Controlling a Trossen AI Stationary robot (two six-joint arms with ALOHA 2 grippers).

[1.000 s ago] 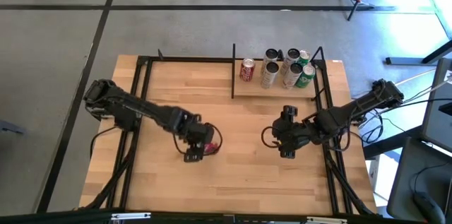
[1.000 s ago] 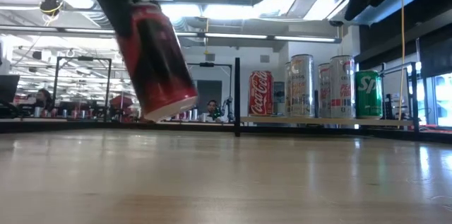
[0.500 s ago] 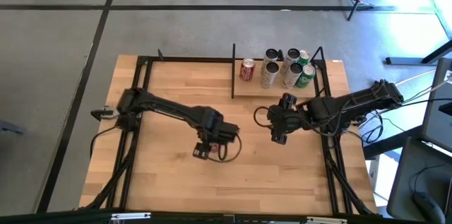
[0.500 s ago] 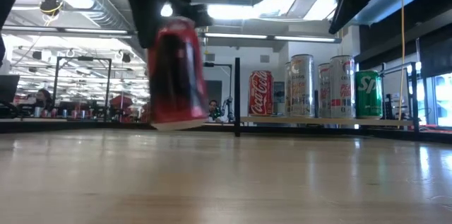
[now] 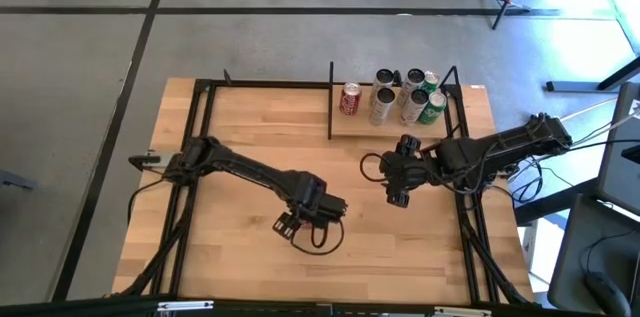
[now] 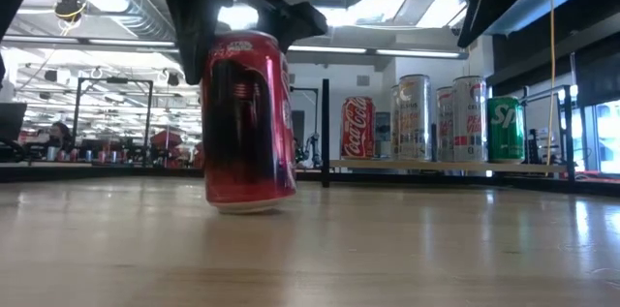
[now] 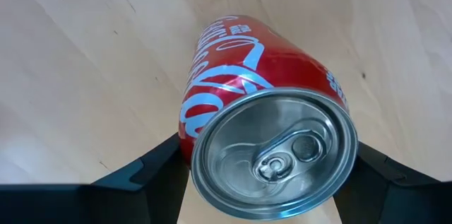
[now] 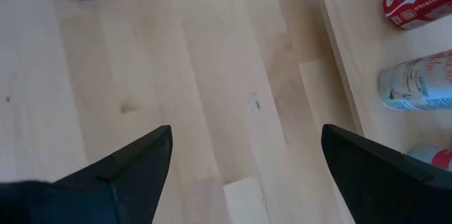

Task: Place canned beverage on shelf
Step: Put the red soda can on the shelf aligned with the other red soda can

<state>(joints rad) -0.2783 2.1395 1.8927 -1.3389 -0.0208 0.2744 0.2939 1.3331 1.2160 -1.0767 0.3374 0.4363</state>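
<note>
Pinching a red can (image 6: 248, 121) between its two dark fingers, the left tool (image 5: 290, 224) hangs over the near middle of the desk (image 5: 240, 137), its arm stretched from the left edge and bent down at the wrist. The left wrist view looks down on the can's silver lid, with a finger (image 7: 148, 171) on each side of the body. In the low view the can stands upright, its base at the desk surface, though contact is hard to judge.

The right tool (image 5: 397, 197) hovers right of centre, fingers spread and holding nothing, its arm reaching in from the right edge. Its wrist view shows bare wood between the two fingers (image 8: 134, 167).

Open wood lies between the two tools and from the can back to the shelf (image 5: 345, 125) at the far right of the desk. Black rails frame the desk's sides and a black post (image 6: 325, 133) marks the shelf's left end.

On the shelf stand a red cola can (image 6: 357, 128), four tall silver cans (image 6: 414, 117) and two green cans, one of them (image 6: 505, 129) at the right end in the low view. They crowd nearly the shelf's whole width; the red cola can is at the left end. The right arm lies just in front of the shelf
</note>
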